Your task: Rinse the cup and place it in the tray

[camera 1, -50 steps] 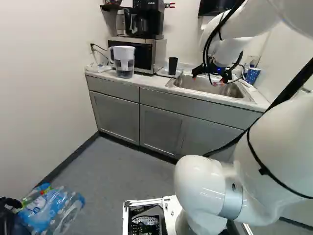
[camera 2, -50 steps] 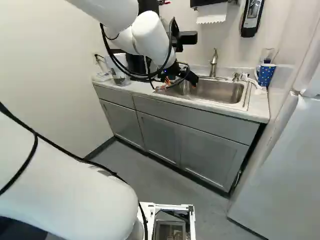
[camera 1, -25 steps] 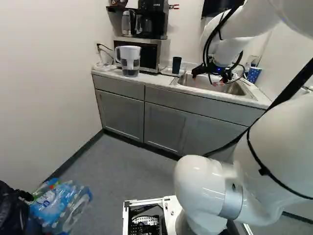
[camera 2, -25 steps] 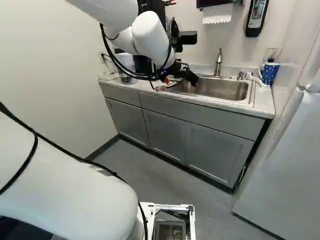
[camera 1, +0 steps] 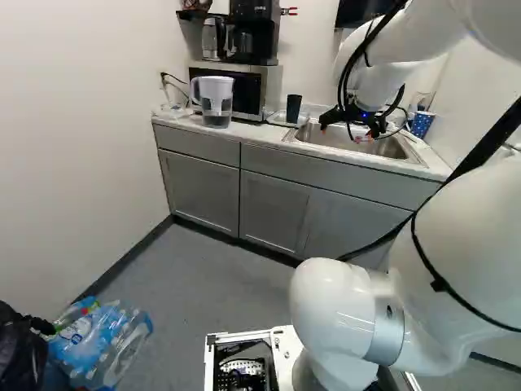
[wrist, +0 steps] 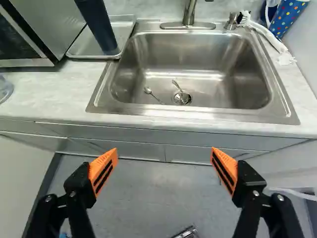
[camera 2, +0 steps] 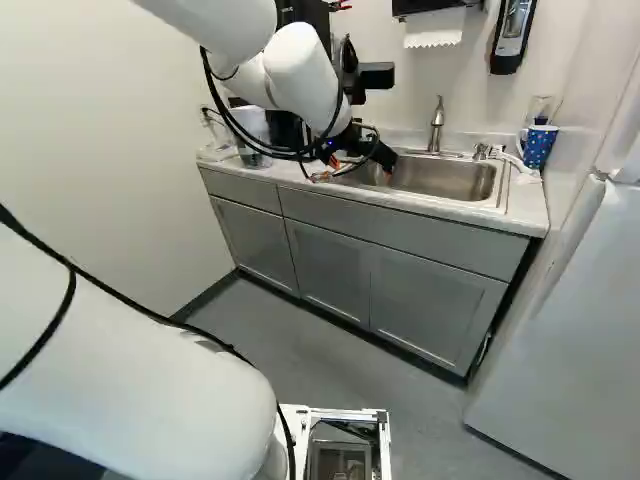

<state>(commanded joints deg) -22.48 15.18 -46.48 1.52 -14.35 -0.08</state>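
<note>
The gripper (camera 1: 340,134) hangs near the sink (wrist: 218,74), fingers spread wide; a dark blue tumbler (wrist: 99,25) stands in the tray (wrist: 84,46).

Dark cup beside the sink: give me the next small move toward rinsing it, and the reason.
Probably shift the gripper toward the dark cup, ready to grasp it: its fingers stand open with nothing between them, and the cup stands on the tray beside the sink, not under the faucet.
</note>
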